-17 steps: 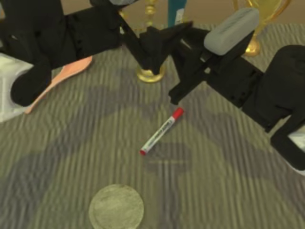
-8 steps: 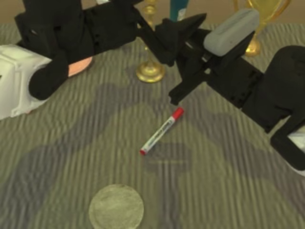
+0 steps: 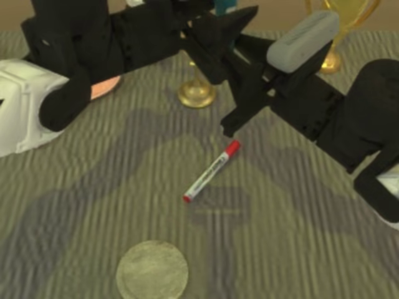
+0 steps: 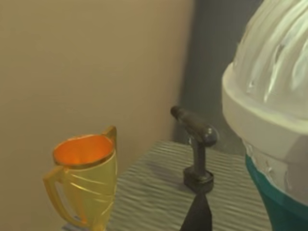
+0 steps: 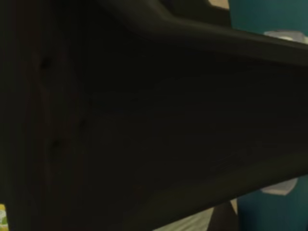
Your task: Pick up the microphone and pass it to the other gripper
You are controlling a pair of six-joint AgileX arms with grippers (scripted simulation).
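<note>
Teal microphone (image 4: 274,202) plain beside left wrist only

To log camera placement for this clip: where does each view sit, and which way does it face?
Top view: overhead, looking down on the table; left pincer and right pincer meet near its far edge.
Left wrist view: close beside the microphone, facing a gold cup.
Right wrist view: dark.
Shared: the gold cup, in top and left wrist views.
</note>
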